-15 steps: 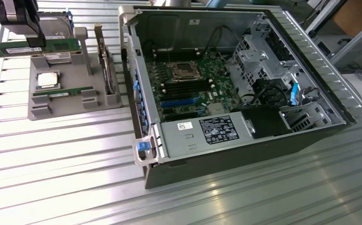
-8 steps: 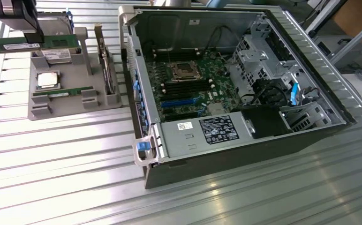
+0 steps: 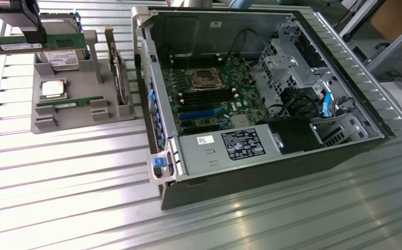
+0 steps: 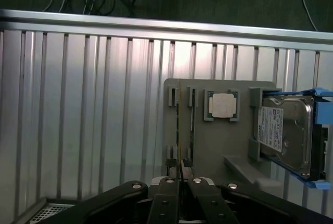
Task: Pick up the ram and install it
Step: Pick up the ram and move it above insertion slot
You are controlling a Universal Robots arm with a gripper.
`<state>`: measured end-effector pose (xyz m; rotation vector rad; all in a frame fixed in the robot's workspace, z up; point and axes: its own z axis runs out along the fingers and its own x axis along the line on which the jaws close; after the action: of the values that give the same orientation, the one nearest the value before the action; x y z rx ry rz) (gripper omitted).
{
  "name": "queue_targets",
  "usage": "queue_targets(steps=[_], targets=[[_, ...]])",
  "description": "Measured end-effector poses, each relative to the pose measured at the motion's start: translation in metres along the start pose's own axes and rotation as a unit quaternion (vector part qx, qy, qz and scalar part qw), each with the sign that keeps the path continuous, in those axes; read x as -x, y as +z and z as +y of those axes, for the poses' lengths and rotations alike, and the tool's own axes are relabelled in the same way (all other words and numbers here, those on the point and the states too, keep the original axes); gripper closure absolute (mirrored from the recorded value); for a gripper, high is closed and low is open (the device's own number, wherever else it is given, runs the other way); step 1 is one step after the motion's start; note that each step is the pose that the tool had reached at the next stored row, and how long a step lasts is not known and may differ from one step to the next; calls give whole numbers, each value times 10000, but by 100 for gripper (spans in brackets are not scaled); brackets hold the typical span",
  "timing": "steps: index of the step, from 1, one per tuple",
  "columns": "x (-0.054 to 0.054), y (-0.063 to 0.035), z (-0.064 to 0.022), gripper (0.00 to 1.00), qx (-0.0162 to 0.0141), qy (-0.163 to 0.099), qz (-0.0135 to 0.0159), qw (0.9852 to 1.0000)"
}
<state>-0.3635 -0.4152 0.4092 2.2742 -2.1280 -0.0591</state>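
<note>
**Ram Held in Gripper Above Parts Tray**

The gripper [image 3: 33,35] is closed tight on the ram [image 3: 65,44], clamping it partway along its length, clear of every surface. The ram stands on edge with its long axis level, and its ends project to either side of the jaws. Directly beneath the tool, the grey tray [image 3: 69,119] holds a hard drive [image 3: 62,59], a processor [image 3: 53,89] and a second green stick [image 3: 65,103] seated in a slot. Well to one side of the tool, the open computer case [image 3: 256,164] contains the motherboard [image 3: 208,99].

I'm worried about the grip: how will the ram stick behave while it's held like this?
The ram looks thin and flat, so probably stiff and light. Pinched at one narrow spot by the fingers, its long overhang might pivot if bumped. As a bare circuit board, it is likely fragile.
</note>
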Motion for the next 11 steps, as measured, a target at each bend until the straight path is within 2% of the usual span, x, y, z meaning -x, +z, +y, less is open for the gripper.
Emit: queue_targets(steps=[11], targets=[[1,-130,6,88,0,0,0,10000]])
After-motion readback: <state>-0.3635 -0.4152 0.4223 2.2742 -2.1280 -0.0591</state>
